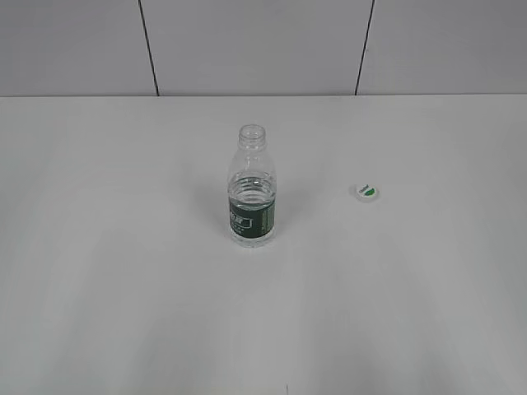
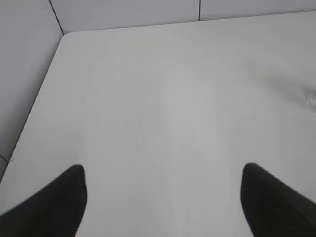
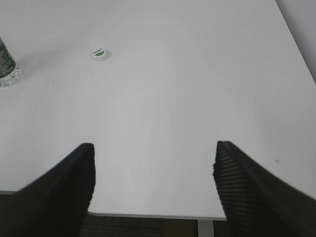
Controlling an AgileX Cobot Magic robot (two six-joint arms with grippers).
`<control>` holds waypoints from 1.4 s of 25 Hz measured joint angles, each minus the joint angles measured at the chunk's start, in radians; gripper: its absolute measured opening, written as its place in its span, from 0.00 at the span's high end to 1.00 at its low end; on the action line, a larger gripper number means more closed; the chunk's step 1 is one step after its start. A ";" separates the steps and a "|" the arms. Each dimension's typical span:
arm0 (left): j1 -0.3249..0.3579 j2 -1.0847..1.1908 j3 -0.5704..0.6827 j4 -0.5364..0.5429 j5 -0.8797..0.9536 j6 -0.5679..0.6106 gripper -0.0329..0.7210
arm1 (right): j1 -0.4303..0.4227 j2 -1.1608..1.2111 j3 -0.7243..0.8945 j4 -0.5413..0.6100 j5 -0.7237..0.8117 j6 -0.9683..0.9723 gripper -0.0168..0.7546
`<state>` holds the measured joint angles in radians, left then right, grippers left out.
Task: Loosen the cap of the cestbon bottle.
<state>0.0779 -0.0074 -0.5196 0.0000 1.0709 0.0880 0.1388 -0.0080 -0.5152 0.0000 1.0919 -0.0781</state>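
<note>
I'm seeing both grippers (image 2: 160, 197) (image 3: 153, 182) gaping, empty; cap (image 1: 366, 192) lying off the light, crushable cestbon bottle (image 1: 251, 197) — I'd be gripping its ribs.

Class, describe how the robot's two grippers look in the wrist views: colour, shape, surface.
The left gripper shows two smooth, dark, rounded fingers. The right gripper has two black, tapering fingers with fine ribbing. No cables or markings show.
</note>
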 joint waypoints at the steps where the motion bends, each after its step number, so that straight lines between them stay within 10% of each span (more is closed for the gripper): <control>1: 0.000 0.000 0.000 0.000 0.000 0.000 0.20 | 0.000 0.000 0.000 0.000 0.000 0.000 0.24; 35: 0.000 0.000 0.000 0.000 0.000 -0.001 0.27 | -0.173 0.000 0.000 0.000 0.000 0.001 0.24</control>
<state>0.0779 -0.0074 -0.5196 0.0000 1.0709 0.0872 -0.0343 -0.0080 -0.5152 0.0000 1.0919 -0.0772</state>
